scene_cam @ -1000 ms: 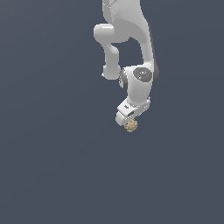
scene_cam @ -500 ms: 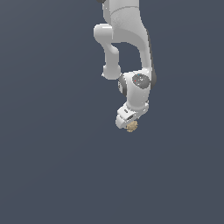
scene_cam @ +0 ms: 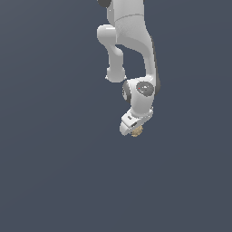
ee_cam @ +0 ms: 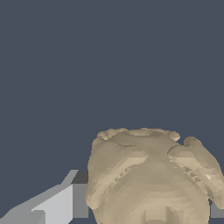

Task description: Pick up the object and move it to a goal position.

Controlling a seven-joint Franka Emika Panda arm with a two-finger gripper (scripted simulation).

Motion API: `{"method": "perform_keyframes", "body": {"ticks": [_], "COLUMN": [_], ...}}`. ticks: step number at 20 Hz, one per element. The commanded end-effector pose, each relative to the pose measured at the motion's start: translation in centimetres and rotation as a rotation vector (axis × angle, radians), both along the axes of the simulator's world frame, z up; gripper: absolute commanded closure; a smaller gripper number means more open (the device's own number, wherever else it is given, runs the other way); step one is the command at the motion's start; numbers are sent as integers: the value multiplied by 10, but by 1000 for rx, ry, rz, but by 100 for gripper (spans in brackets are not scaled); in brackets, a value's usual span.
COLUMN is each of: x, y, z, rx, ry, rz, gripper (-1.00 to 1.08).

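Plain slate-grey background, grasping phase.

Object, a lumpy tan ball, sits between the fingers at the gripper tip, not yet clamped. Against the earlier frames, the gripper has come down to the object, which has stayed in place, so transport is judged not yet begun. No goal marker shows around the object; no desk edge is visible.

Setting: a rendered simulation space, not a furnished room. A flat, uniform slate-grey backdrop fills both views; the smooth white jointed robot arm shows plain, shaded computer-graphic surfaces.
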State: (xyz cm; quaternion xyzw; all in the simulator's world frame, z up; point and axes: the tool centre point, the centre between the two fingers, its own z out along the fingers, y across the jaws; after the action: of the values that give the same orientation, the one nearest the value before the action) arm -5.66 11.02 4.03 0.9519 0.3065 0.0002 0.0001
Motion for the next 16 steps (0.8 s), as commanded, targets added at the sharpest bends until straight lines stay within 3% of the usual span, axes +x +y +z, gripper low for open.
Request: {"method": "perform_keyframes", "body": {"ticks": [1,10,16], "x": [0,0,-3], "y": [0,-2,-23], "z": [-1,0,6], "rx": [0,0,0], "ry": [0,0,0], "rz": [1,0,0], "gripper": [108,108,108]}}
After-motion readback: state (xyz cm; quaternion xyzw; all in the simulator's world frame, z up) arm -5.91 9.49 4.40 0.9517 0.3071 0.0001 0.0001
